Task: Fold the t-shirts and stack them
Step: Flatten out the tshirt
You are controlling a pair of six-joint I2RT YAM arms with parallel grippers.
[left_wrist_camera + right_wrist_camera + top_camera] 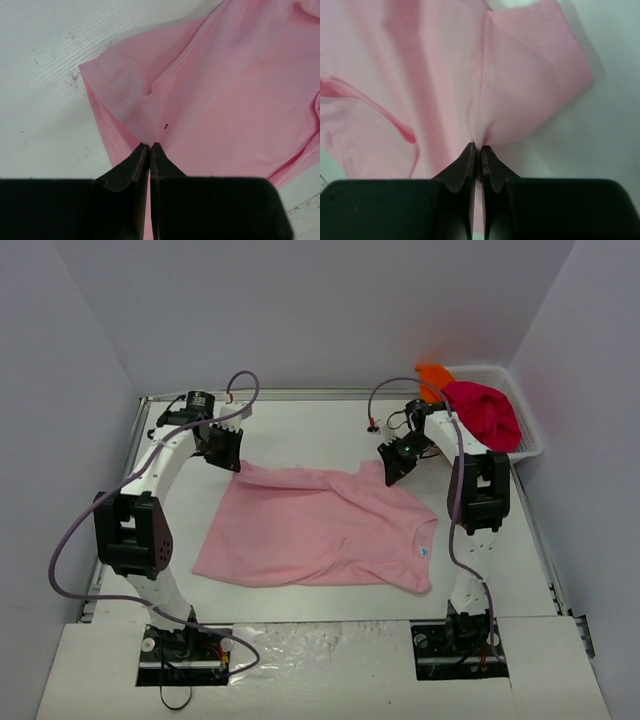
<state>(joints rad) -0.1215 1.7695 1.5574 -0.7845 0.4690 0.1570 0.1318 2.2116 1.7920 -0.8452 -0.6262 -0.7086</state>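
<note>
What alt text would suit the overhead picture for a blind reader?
Two black-and-white robot arms pinch the far edge of a light pink cloth t-shirt spread on a white table, the left gripper at its left corner and the right gripper at its right. A white plastic mesh basket at far right holds a magenta-red shirt and an orange shirt.

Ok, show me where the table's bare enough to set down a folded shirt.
Bare table lies beyond the pink shirt, between the left arm and right arm, plus a thin strip along its near edge. The far right corner is crowded by the basket.
</note>
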